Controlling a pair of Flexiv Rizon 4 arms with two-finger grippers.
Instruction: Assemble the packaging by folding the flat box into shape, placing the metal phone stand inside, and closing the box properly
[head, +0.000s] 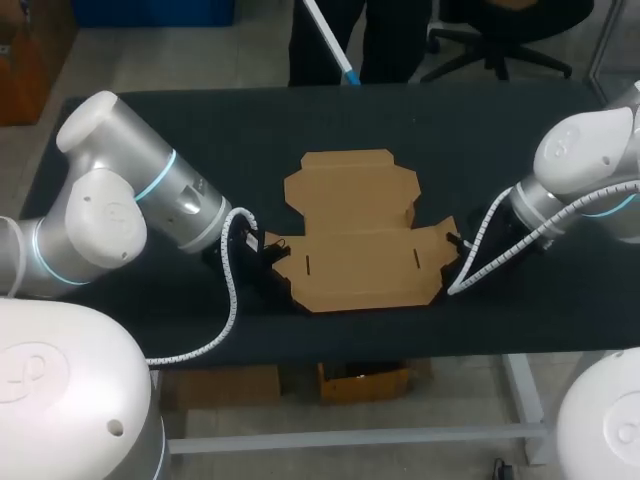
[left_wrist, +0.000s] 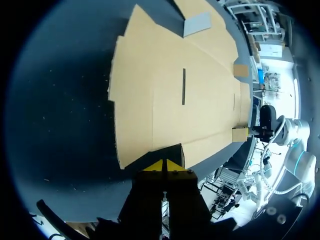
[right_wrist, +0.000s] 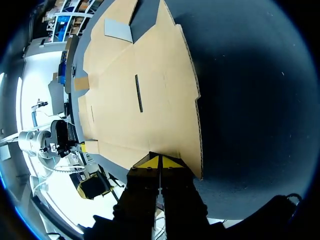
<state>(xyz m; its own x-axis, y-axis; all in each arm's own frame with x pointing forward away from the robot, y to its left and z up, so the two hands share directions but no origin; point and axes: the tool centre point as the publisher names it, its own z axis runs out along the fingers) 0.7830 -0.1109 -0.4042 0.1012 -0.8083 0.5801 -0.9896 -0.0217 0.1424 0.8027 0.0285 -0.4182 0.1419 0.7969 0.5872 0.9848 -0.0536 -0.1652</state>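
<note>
Dark table (head: 480, 130); wrist views alone: left hand (left_wrist: 164, 165), right hand (right_wrist: 159, 161) clenched on flat box (left_wrist: 165, 75).

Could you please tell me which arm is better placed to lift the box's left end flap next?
Left, probably. The left gripper has its shut tips right at that flap's edge of the flat box; the right gripper sits at the opposite end.
</note>
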